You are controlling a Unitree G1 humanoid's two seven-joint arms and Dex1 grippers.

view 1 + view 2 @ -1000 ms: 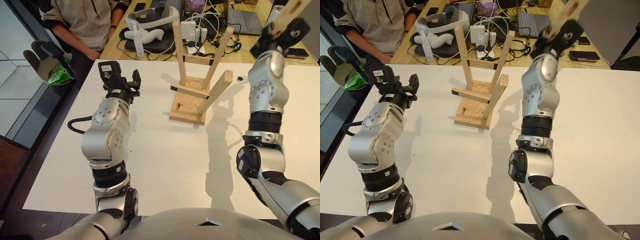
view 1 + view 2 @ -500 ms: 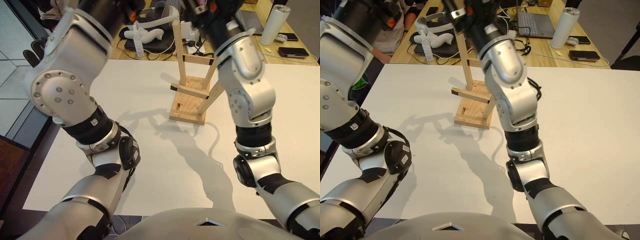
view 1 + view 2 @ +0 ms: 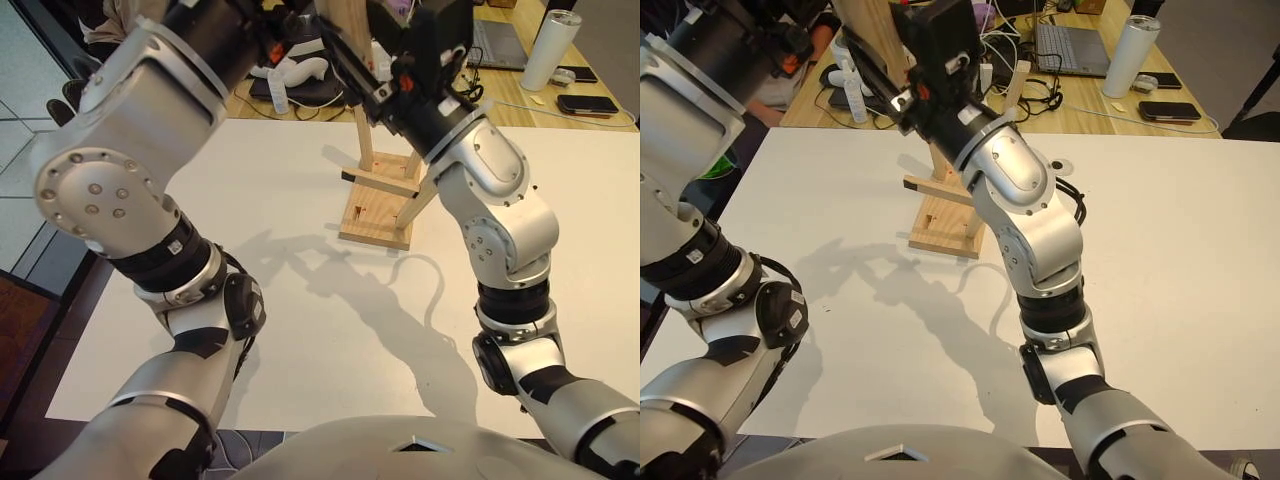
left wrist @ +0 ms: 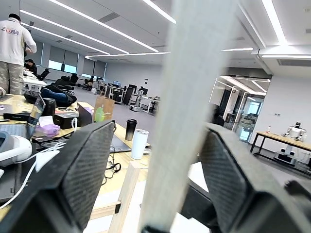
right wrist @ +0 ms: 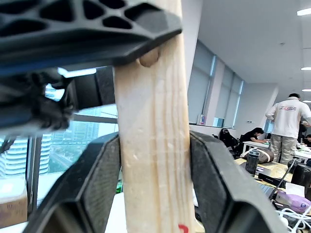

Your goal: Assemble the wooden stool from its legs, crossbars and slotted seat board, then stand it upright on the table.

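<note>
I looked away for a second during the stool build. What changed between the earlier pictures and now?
The left gripper rose from the left of the table up to the wooden leg. The right gripper, gripping that leg throughout, swung it from the far right leftward above the half-built stool. The stool stayed upside down there.

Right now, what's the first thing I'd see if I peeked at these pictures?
Both grippers are up high over the white table: the right gripper is shut on a wooden leg, and the left gripper is at that leg too. On the table the half-built stool sits upside down, legs pointing up.
</note>
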